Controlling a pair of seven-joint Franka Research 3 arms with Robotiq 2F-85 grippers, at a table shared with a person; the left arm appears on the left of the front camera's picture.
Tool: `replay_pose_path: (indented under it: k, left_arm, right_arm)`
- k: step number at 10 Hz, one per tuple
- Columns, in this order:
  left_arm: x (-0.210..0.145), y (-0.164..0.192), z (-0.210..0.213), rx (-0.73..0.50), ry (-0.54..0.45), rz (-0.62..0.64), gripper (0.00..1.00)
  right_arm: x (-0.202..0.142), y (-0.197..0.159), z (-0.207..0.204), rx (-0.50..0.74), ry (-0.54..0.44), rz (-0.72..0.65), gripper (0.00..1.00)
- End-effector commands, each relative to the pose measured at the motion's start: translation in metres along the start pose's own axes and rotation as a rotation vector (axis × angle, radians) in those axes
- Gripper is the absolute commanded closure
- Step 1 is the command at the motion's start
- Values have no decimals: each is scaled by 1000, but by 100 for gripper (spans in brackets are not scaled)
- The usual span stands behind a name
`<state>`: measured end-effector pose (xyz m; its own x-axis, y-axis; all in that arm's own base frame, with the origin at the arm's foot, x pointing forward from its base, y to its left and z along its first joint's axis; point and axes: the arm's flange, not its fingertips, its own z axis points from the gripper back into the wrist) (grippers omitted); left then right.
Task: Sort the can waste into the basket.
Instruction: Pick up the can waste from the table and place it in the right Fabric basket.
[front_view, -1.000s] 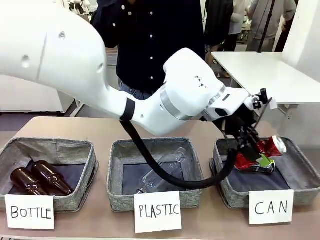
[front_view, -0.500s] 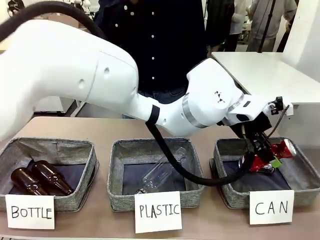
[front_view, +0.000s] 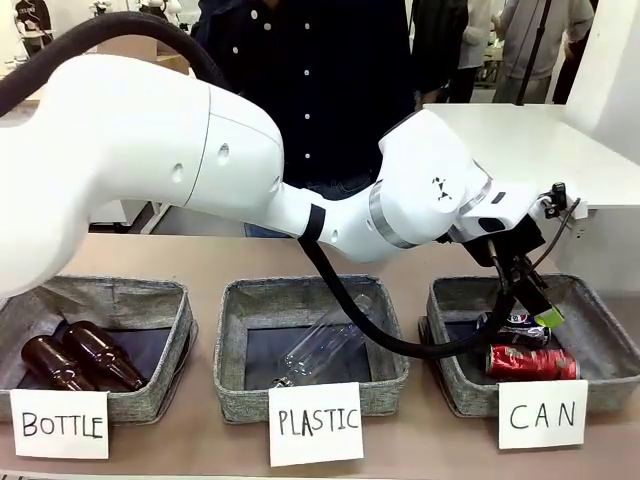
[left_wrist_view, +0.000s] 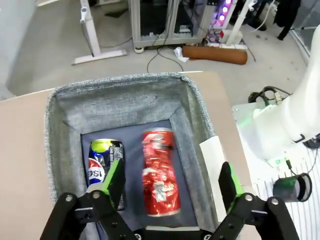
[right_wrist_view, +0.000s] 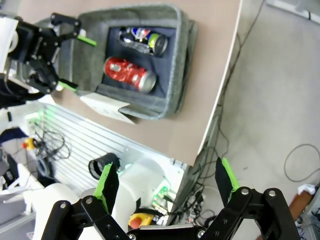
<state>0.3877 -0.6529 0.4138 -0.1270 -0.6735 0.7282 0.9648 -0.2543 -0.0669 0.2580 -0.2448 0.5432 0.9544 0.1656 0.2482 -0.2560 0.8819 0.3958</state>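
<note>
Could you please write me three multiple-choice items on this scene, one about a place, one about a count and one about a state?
1. Where does the red can lie?
A. In the basket signed PLASTIC
B. In the basket signed CAN
C. On the bare table

2. How many cans are in that basket?
A. One
B. Two
C. Three

3. How is the left tool?
A. Open, holding nothing
B. Shut on the red can
C. Shut on a bottle

Answers: 1 B, the red can rests in the basket. 2 B, the dark can lies beside it. 3 A, the left tool has its fingers spread above both cans.
</note>
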Motion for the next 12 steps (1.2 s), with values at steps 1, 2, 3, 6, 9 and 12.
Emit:
replay_pose_path:
  k: [1,2,3,6,9,12]
  left_arm:
    - [3,-6,13,-28,1,88,0]
    - [-4,-22,29,-30,15,151,0]
    - [-24,-44,52,-67,27,222,0]
    - [-107,-117,176,-21,-63,485,0]
    - [-204,-185,301,16,-310,742,0]
    - [-309,-245,426,120,-713,1019,0]
  right_arm:
    - [0,0,3,-11,22,-17,0]
    - [0,0,3,-11,22,-17,0]
    - [0,0,3,-11,22,-17,0]
    - [0,0,3,-11,22,-17,0]
    - [0,0,3,-11,22,-17,0]
    - [0,0,3,-11,22,-17,0]
